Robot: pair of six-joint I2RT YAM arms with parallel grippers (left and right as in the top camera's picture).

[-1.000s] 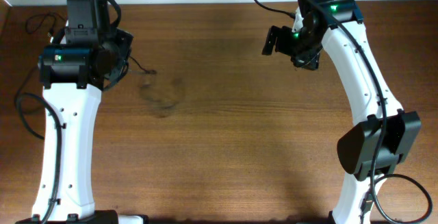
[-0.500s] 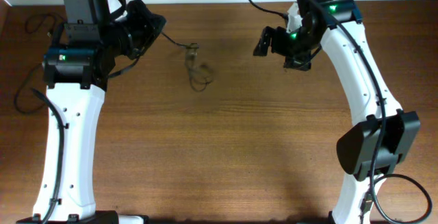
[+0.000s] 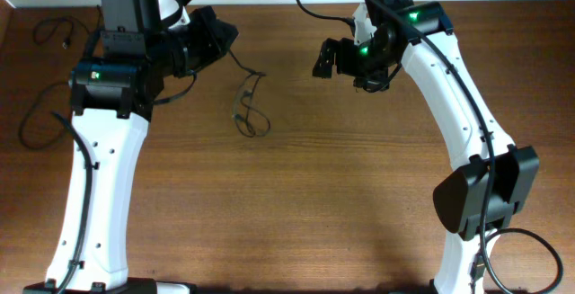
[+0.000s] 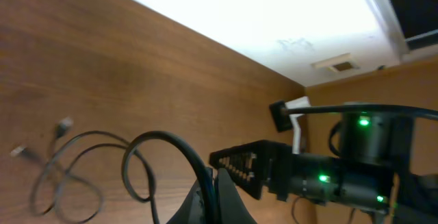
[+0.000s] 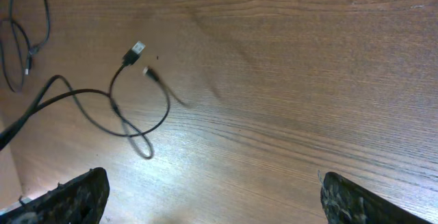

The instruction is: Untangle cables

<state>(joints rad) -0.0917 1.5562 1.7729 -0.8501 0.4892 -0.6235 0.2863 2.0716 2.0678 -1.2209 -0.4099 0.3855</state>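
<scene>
Tension was the thing to mind here: the left tool (image 3: pixel 222 39) was closed on a thin black cord (image 4: pixel 159 135), which ran out from its tip and hung in a loose loop (image 3: pixel 251 116) above the wooden worktop (image 3: pixel 359 195) just beside that tool. The wrist views showed the loop crossing over itself in two places. A silvery USB plug (image 5: pixel 137 48) and a smaller plug (image 5: pixel 148 72) hung close together at the loop's far end from the left tool. The right tool (image 5: pixel 212 183) hung spread wide and held nothing, on the far side of the loop from the left tool. A second thin cord (image 3: pixel 52 30) lay well apart from the left tool, behind its arm; a third could not be made out with certainty. Judged from this, the step was drawing the held cord out straight. It would go best as a slow, low pull away from the plugs, so the crossings slid open rather than cinching into a knot. The right tool would probably need to pin the plug end, closing on one strand only, not both.
</scene>
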